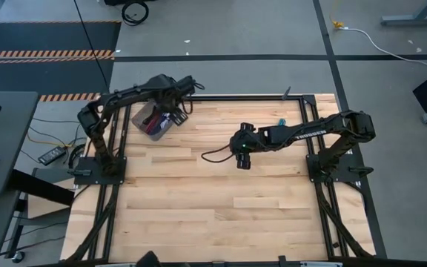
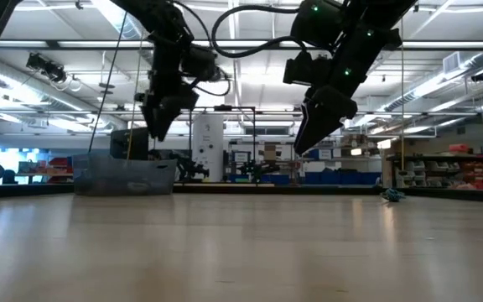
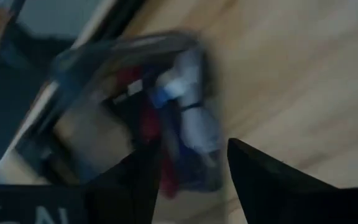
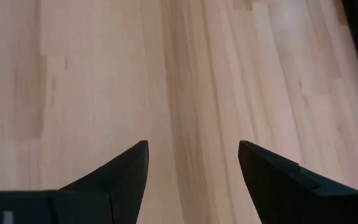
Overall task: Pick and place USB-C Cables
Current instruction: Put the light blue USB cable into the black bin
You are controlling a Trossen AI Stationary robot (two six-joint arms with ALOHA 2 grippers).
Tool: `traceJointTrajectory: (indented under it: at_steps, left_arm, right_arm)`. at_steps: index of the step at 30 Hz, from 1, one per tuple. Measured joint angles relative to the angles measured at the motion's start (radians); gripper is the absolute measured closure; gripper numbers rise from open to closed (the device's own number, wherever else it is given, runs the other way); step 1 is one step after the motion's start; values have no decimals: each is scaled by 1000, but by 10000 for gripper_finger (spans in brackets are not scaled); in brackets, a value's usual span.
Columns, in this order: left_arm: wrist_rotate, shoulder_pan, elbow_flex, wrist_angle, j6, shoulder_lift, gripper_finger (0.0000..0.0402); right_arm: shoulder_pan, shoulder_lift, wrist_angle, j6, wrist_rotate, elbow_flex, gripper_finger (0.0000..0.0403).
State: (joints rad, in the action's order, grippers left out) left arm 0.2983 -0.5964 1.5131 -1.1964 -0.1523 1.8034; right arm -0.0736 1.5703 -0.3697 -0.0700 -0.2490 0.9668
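Left gripper (image 1: 175, 116) held above clear plastic bin (image 1: 145, 115) at far left corner of wooden bench (image 1: 199, 215); fingers (image 3: 263, 180) parted, nothing between them, bin directly beyond them in left wrist view. Bin (image 3: 104, 93) holding several cable bundles (image 3: 179, 118): magenta or red, white-silver with a blue patch, and dark ones seen through the wall; individual coils too blurred to separate. From above, a magenta and dark mass (image 1: 156, 124) visible inside bin. In low view, left gripper (image 2: 159, 117) hanging clear above bin (image 2: 124, 176), not touching it. Right gripper (image 1: 242, 159) out over middle of bench, far half, well apart from bin; fingers (image 4: 120, 174) spread wide, empty, only bare wood planks (image 4: 185, 81) beneath. In low view, right gripper (image 2: 313, 130) tilted and raised well off bench surface (image 2: 241, 252). Teal cable (image 1: 280, 119) lying alone on bench near far edge, right of centre, beside black frame rail (image 1: 243, 96); seen in low view as small teal bundle (image 2: 392, 195) at far right of bench. Thin dark wire (image 1: 213, 156) looping off right arm's wrist, just left of right gripper.
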Motion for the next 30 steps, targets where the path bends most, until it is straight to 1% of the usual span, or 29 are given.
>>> traceJointTrajectory:
  at_steps: [4, 11, 13, 17, 19, 22, 25, 28, 30]
  left_arm:
    - [-60, 71, 0, 79, 38, 0, 225]
    - [-128, 214, 0, 240, 29, 0, 230]
    - [-129, 263, 0, 269, 0, 0, 230]
    - [-128, 371, 0, 323, -72, 0, 230]
    - [-128, 430, 0, 351, -85, 0, 230]
    - [-128, 518, 0, 392, -99, 0, 230]
    - [-129, 604, 0, 416, -100, 0, 230]
    - [-126, 680, 0, 444, -104, 0, 230]
    - [-103, 726, 0, 457, -103, 0, 230]
  right_arm:
    - [0, 0, 2, 1, 61, 0, 147]
    - [-25, 0, -16, 110, 53, 0, 150]
    - [-40, 0, -52, 141, 11, 0, 153]
    - [-77, 0, -161, 209, -134, -2, 159]
    - [-103, -1, -181, 213, -176, -21, 161]
    - [-143, -1, -181, 153, -173, -65, 162]
    - [-184, -1, -190, 142, -165, -107, 162]
    - [-223, -1, -242, 110, -124, -122, 162]
    - [-239, -1, -292, 56, -85, -123, 163]
